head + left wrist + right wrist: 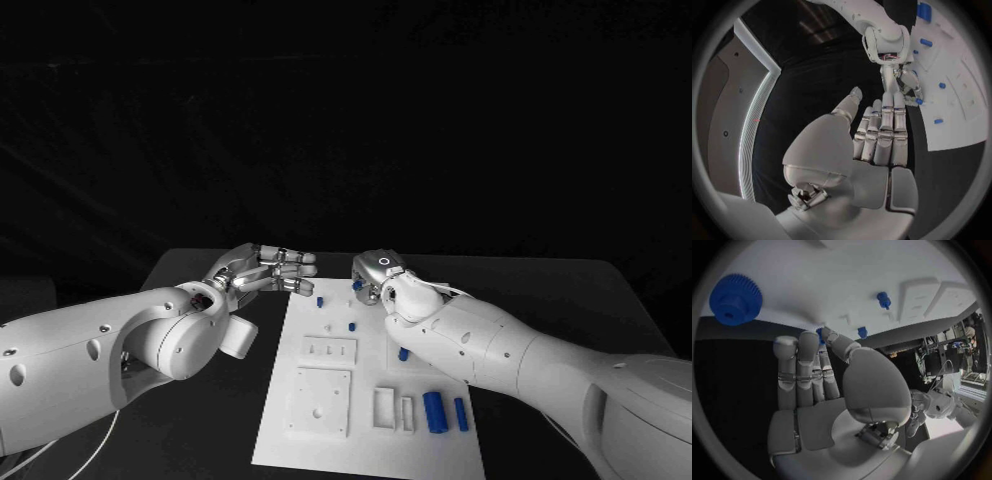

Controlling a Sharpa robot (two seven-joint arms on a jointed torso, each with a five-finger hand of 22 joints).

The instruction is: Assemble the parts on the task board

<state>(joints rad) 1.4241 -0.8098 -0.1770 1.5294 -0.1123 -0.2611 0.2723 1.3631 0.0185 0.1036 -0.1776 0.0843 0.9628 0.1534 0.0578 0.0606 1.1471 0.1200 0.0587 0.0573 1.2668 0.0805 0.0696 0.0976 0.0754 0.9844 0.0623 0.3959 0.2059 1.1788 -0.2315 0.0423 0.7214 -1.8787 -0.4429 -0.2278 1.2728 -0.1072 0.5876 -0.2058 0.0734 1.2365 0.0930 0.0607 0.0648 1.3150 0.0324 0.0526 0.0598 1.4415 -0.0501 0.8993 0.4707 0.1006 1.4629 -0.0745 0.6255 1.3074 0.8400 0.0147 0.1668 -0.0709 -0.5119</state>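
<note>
Head view: task board (325,440) is a white plate, long axis running near to far down the middle of the black table (606,290). No readable writing or labels on it from here.

Nearest, at about 5 o'clock on the board: one thick blue cylinder (434,411) lying flat, long axis pointing near-far; a thinner blue pin (462,414) at its 3 o'clock, same heading. White rectangular blocks (323,400) sit at their 9 o'clock.

Mid-board: small blue peg (353,326) standing upright.

Far end: another blue peg (319,300) near the far edge, between the two hands.

Left hand (267,270) hovers off the board's far corner at about 11 o'clock, fingers side by side and lightly curled, holding nothing; left wrist view confirms an empty palm (873,150).

Right hand (384,275) is over the far edge at about 1 o'clock. In the right wrist view its fingers (798,370) lie together, straight, a small blue piece held at the tips; a blue gear (734,299) lies flat on the board beyond the fingertips.
</note>
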